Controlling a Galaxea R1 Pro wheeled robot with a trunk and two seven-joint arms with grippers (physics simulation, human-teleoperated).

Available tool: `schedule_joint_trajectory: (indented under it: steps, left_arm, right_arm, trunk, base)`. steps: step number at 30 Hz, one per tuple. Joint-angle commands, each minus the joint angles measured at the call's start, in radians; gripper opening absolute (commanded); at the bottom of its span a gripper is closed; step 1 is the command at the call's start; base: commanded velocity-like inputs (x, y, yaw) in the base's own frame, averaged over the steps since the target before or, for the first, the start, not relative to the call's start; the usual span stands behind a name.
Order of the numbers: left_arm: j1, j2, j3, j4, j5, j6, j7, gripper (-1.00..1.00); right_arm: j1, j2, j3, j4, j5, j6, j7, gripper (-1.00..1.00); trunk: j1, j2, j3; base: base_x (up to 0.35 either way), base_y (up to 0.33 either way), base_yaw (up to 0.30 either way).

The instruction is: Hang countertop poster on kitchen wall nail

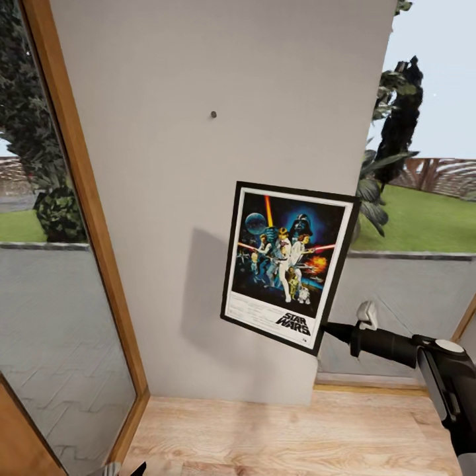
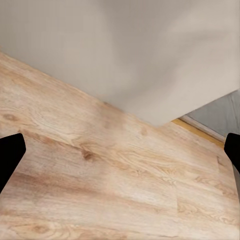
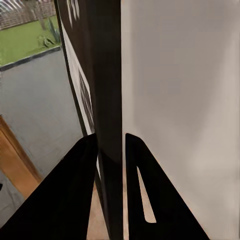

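Head view: black-framed upright Star Wars poster (image 1: 288, 264) held tilted before plain light-grey wall panel (image 1: 165, 218), below and right of tiny dark nail head (image 1: 213, 114). Right gripper (image 1: 328, 328) grips poster's lower right corner.

Left wrist view: left gripper (image 2: 120, 150) spread wide over light wooden plank floor (image 2: 100, 185), holding nothing.

Right wrist view: black fingers (image 3: 75, 195) clamp poster's edge.

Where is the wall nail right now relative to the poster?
In the head view the wall nail sits on the light-grey wall panel, above and left of the poster, which the right gripper holds by its lower right corner.
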Motion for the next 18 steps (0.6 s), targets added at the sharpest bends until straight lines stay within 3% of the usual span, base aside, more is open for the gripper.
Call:
schedule_joint_trajectory:
  steps: [1, 7, 18]
  left_arm:
    - [0.0, 0.0, -0.009, 0.001, 0.006, -0.006, -0.001, 1.0]
    - [0.0, 0.0, -0.009, 0.001, 0.006, -0.006, -0.001, 1.0]
    - [0.0, 0.0, -0.009, 0.001, 0.006, -0.006, -0.001, 1.0]
  right_arm:
    - [-0.002, 0.002, -0.001, -0.006, -0.003, 0.017, 0.005, -1.0]
    - [-0.024, 0.013, 0.012, -0.025, -0.002, 0.078, 0.004, -1.0]
    - [-0.156, 0.018, 0.075, -0.035, -0.001, 0.163, 0.004, -1.0]
  trunk:
    - [0.0, -0.001, 0.0]
    - [0.0, -0.001, 0.0]
    - [0.0, -0.001, 0.0]
  base:
    - [0.0, 0.0, 0.0]
    - [0.0, 0.0, 0.0]
    - [0.0, 0.0, 0.0]
